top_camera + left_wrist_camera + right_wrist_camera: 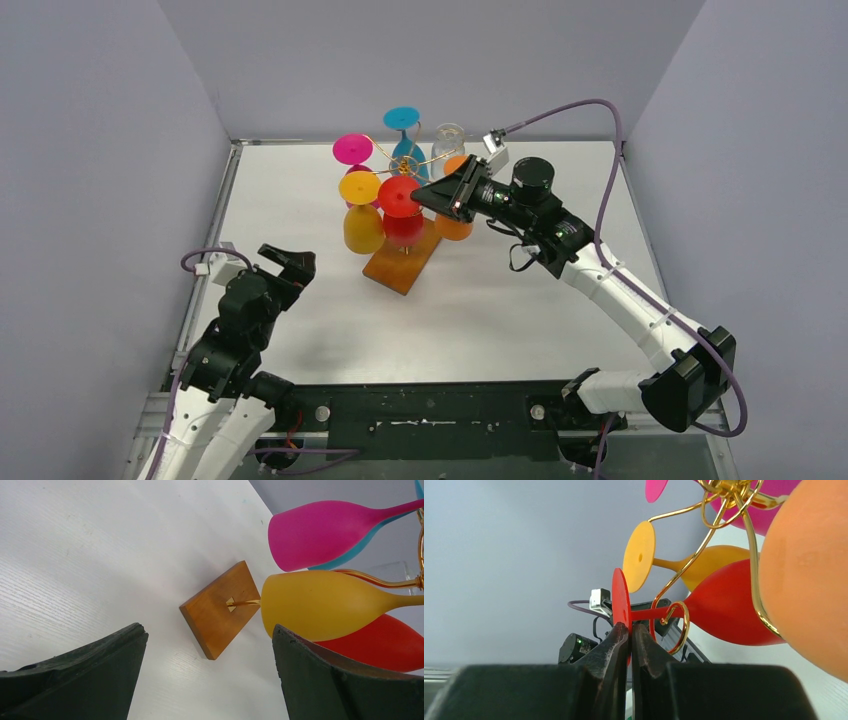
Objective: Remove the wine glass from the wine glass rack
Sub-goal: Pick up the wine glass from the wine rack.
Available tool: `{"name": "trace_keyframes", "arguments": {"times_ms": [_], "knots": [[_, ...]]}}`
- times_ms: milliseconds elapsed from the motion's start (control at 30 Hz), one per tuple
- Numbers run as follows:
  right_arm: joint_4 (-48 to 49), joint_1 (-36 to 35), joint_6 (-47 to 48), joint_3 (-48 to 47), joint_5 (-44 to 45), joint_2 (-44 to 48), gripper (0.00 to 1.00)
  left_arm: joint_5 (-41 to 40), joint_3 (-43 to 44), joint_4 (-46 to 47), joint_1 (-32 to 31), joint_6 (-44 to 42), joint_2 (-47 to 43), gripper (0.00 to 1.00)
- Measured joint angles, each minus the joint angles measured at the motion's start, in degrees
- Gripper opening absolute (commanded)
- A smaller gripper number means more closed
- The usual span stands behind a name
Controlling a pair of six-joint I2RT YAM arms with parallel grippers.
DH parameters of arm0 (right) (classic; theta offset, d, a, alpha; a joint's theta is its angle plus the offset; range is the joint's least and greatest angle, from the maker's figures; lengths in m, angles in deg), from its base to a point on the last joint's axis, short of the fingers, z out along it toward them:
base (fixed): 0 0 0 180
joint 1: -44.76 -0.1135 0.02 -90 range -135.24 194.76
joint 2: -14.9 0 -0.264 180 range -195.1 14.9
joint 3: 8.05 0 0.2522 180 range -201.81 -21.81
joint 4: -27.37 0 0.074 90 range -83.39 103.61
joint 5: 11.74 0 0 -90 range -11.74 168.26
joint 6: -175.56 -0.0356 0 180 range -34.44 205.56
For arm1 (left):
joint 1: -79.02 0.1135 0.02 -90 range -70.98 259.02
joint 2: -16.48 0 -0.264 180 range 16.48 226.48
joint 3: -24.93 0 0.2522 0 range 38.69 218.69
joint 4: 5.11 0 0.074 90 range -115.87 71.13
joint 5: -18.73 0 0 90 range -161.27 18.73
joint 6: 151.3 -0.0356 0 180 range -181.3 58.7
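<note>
Right gripper (pixel 629 636) sat closest to its wrist lens, jaws all but closed, pinching the rim of the foot disc of the red wine glass (pixel 724 607). We judged that grip was chosen because the thin foot is the one free edge. The stem ran through a curl of the wine glass rack (pixel 751 560), so the glass likely needed sliding out sideways toward the gripper. It hung on the rack's near side, bowl down, over the wooden base (pixel 220 611). Yellow glass (pixel 320 605), pink glass (pixel 320 535) and orange glass (pixel 809 580) crowded it, so we flagged bumping them as a risk. Left gripper (pixel 208 632) was spread wide, holding nothing, near-left and well apart from the rack, probably parked out of the way. White table (pixel 300 200), faintly grained; plain grey walls (pixel 100 150) on three sides.
</note>
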Motion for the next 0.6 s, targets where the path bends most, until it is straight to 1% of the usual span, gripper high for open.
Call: {"name": "trace_keyframes", "arguments": {"times_ms": [267,433,600], "knots": [[1.0,0.0,0.0,0.3,4.8,0.3,0.0,0.0,0.0,-0.3,0.0,0.1,-0.1,0.95],[1.0,0.0,-1.2,2.4,8.1,2.4,0.0,-0.1,0.0,-0.8,0.0,0.1,-0.8,0.95],[4.3,0.0,-3.5,5.7,8.9,4.5,0.0,-0.2,0.0,-1.2,0.0,0.1,-1.1,0.95]]}}
